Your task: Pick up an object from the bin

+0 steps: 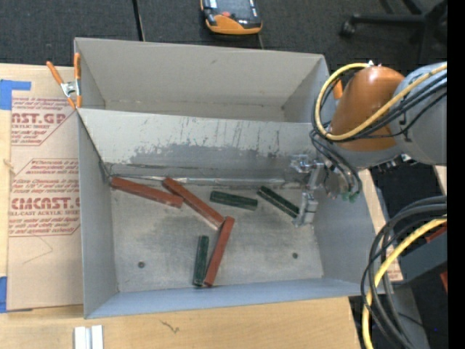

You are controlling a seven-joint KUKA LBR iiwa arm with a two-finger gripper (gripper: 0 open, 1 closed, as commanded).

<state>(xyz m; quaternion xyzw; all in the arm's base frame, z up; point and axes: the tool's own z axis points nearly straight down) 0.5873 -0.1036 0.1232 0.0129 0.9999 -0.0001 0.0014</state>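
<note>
My gripper (306,211) hangs at the right side of the bin, close to the right wall, its fingers pointing down. Nothing shows between them. A dark green stick (278,201) lies slanted just left of the fingertips, its right end almost under them. Further left another dark green stick (234,200) lies nearly level near the back of the floor.
Three reddish-brown sticks lie to the left: one (146,192) at far left, one (192,202) slanted in the middle, one (219,251) steep toward the front. Beside the last lies a third dark green stick (200,259). The arm with orange cover and yellow cables overhangs the right rim.
</note>
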